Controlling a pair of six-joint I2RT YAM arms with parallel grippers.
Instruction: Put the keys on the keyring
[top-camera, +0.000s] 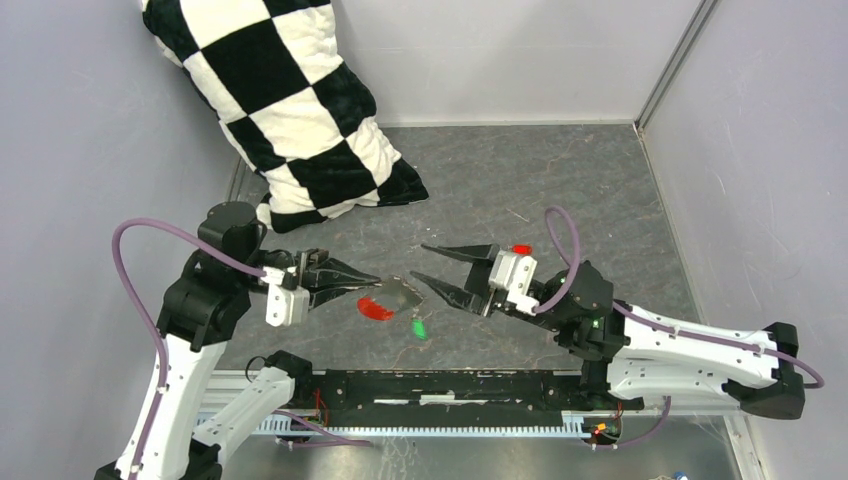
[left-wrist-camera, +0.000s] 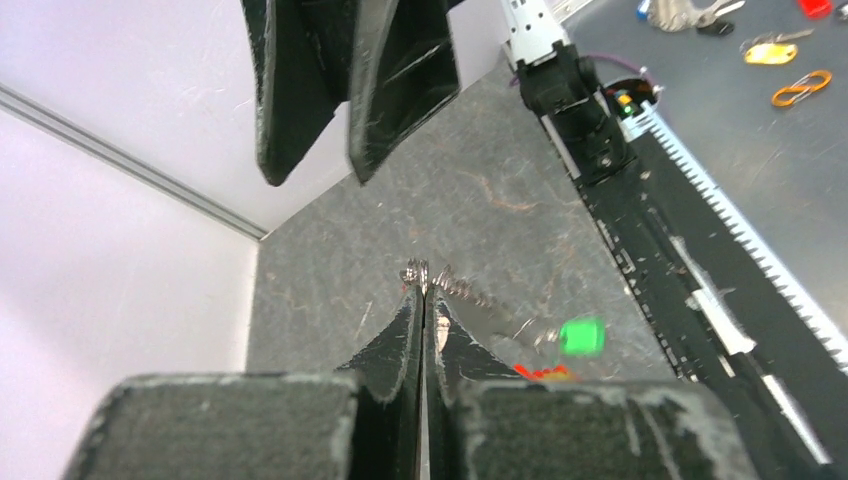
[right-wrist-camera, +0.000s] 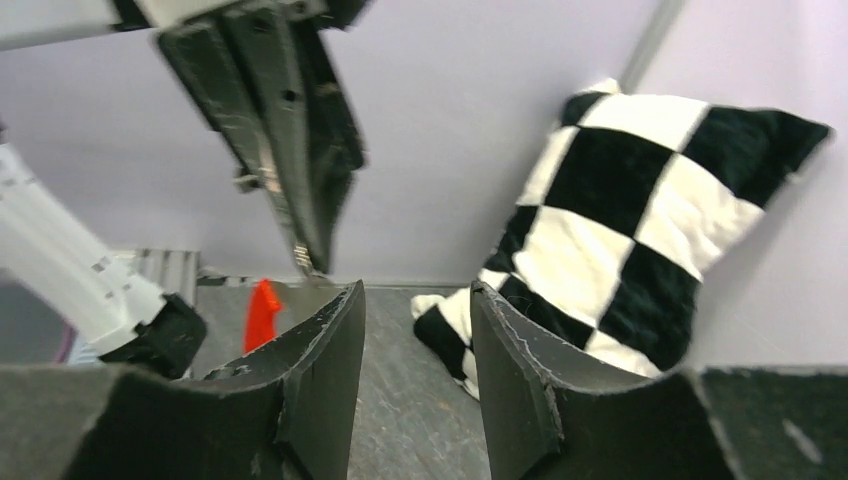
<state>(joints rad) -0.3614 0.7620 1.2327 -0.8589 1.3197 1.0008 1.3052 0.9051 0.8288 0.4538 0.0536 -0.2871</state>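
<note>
Over grey tabletop (top-camera: 560, 180), left jaws clenched on the keyring (left-wrist-camera: 418, 272), clear from left wrist and top; right jaws released

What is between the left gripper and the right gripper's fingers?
The keyring, pinched in the shut left gripper, with its red tag and green tag trailing; the top view shows it.

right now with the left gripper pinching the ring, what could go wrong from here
1. The left gripper pinches the keyring only at its very fingertips, so a nudge from the open, empty right gripper facing it could knock the ring loose.
2. The green tag and the red tag hang from the ring's chain. They may swing or snag on a finger as a key is brought in.
</note>
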